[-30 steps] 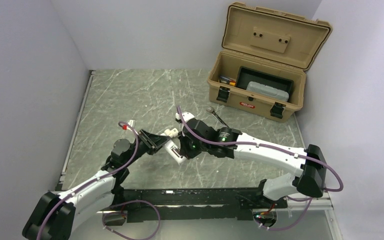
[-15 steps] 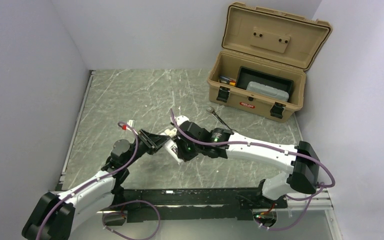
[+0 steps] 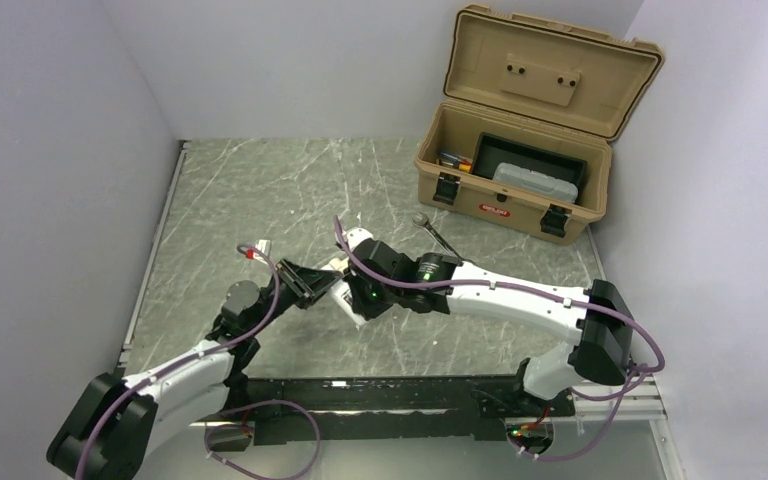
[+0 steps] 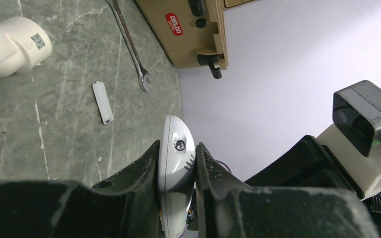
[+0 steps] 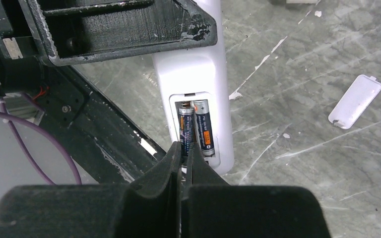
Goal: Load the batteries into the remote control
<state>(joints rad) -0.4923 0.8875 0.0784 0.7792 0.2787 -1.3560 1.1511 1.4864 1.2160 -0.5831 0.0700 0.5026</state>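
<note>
**Remote control** (image 5: 198, 74): clamped by its sides in left gripper (image 4: 177, 149), jaws partway closed on the white body. Raised off the table (image 5: 302, 163), back turned to the right wrist camera, compartment uncovered.

**Batteries** (image 5: 203, 126): both lying side by side inside the compartment. Bare contact showing above the top end of the one under the right gripper's tips; full seating uncertain.

**Right gripper** (image 5: 182, 151): jaws fully closed, holding nothing. Tips at the lower end of that battery; touching or just above it, cannot tell.

**Battery cover** (image 5: 354, 101): loose on the table, well apart from the remote.

**Risks, as judged:**
- Too hard a push: remote twisting or sliding within the clamp.
- Off-centre push: battery levered up and sprung out of its bay.
- Skidding tips: neighbouring battery disturbed.
- Cover not yet fitted: batteries free to drop out on any tilt.
</note>
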